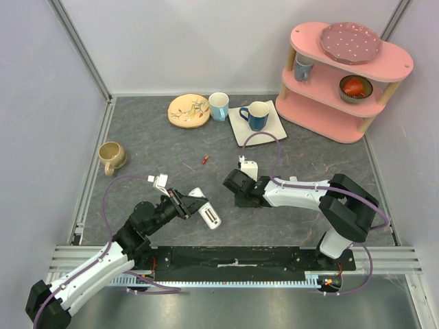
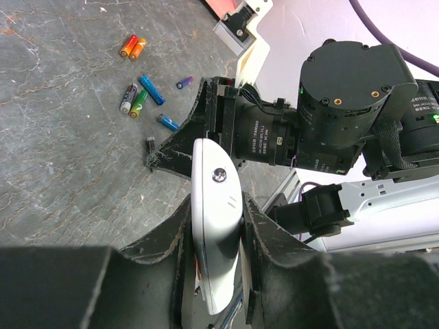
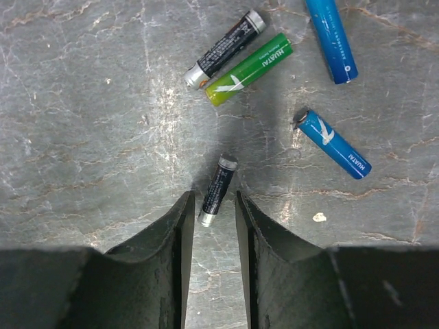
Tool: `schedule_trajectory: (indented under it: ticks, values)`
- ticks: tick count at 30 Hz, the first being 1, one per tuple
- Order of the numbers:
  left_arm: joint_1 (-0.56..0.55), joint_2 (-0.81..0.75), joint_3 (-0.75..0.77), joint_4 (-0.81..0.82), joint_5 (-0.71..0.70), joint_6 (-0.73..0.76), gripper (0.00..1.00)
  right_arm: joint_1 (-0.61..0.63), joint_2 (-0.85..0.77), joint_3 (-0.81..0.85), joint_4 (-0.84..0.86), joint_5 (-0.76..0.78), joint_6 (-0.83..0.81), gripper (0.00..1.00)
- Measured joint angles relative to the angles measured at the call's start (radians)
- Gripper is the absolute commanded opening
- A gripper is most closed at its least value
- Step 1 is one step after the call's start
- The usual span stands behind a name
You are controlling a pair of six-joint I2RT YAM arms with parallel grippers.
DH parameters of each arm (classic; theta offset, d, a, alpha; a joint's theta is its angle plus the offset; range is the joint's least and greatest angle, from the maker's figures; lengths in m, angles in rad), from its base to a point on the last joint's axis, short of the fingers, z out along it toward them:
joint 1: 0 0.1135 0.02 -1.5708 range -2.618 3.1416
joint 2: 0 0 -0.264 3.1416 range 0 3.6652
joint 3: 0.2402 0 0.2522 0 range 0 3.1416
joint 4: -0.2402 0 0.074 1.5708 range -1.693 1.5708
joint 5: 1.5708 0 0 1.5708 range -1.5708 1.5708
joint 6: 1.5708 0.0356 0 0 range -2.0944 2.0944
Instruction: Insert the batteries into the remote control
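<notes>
My left gripper (image 2: 218,202) is shut on the white remote control (image 2: 216,226) and holds it above the table; it also shows in the top view (image 1: 206,209). My right gripper (image 3: 211,195) is open and low over the table. The near end of a dark battery (image 3: 218,190) lies between its fingertips, clear of both. More batteries lie beyond: a dark one (image 3: 225,48), a green one (image 3: 248,70) and two blue ones (image 3: 333,144). A red-orange pair (image 2: 134,46) lies farther off.
A tan mug (image 1: 111,156) stands at the left. A plate (image 1: 188,110), a light cup (image 1: 219,105) and a blue mug on a white tray (image 1: 269,130) stand at the back. A pink shelf (image 1: 346,75) fills the back right corner.
</notes>
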Motion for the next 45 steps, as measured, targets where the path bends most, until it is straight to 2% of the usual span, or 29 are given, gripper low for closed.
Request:
schedule_trajectory:
  ticks: [15, 20, 26, 32, 42, 44, 45]
  values:
    - [0.0, 0.002, 0.0, 0.0, 0.0, 0.0, 0.02, 0.002, 0.011, 0.008, -0.005, 0.006, -0.116, 0.27]
    - [0.0, 0.002, 0.0, 0.0, 0.0, 0.0, 0.02, 0.003, 0.01, 0.008, -0.005, 0.008, -0.144, 0.27]
    - [0.0, 0.005, 0.0, 0.0, 0.0, 0.0, 0.02, 0.006, 0.005, -0.001, -0.005, 0.027, -0.168, 0.33]
    - [0.0, 0.015, 0.0, 0.002, 0.0, 0.0, 0.02, 0.006, -0.006, -0.015, -0.002, 0.036, -0.171, 0.32]
    - [0.0, 0.029, 0.0, 0.004, 0.0, 0.0, 0.02, 0.006, -0.005, -0.015, 0.003, 0.032, -0.179, 0.23]
    - [0.0, 0.029, 0.0, 0.004, 0.0, 0.0, 0.02, 0.006, -0.005, -0.015, 0.005, 0.03, -0.181, 0.18]
    - [0.0, 0.029, 0.0, 0.004, 0.0, 0.0, 0.02, 0.006, -0.005, -0.015, 0.006, 0.028, -0.182, 0.12]
